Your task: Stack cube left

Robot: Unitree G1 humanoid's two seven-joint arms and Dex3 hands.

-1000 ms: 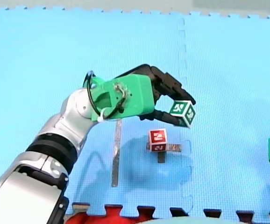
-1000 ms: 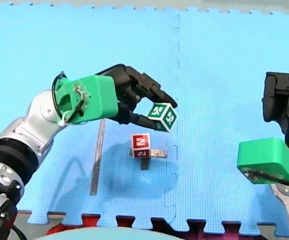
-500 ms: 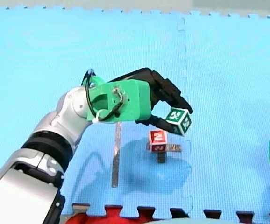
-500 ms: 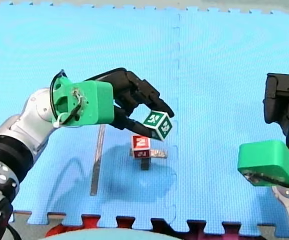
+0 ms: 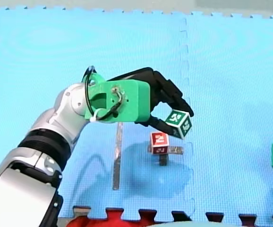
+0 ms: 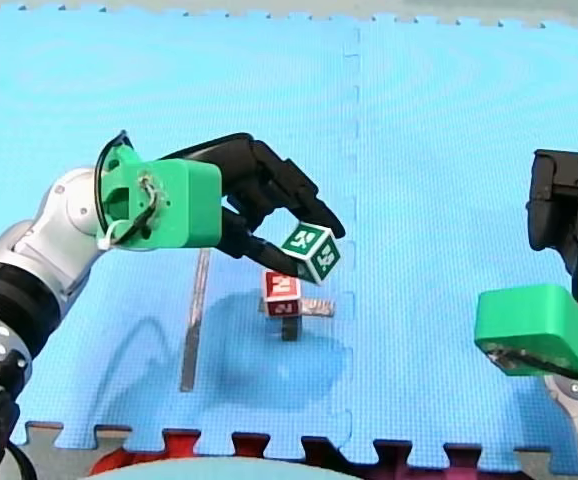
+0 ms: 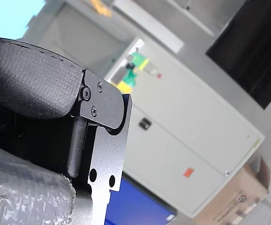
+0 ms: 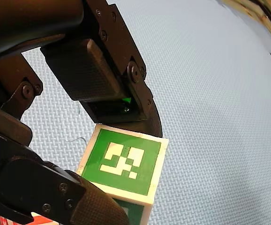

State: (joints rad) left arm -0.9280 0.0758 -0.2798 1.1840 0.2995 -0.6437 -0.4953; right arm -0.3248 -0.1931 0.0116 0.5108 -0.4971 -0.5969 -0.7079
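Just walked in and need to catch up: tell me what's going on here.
The robot is stacking cubes. Its left hand grips a green cube in its fingertips and holds it in the air, tilted, just above and slightly to the right of a red cube that sits on the blue foam mat. The green cube is not yet set on the red one. The right hand is at the mat's right side, away from both cubes.
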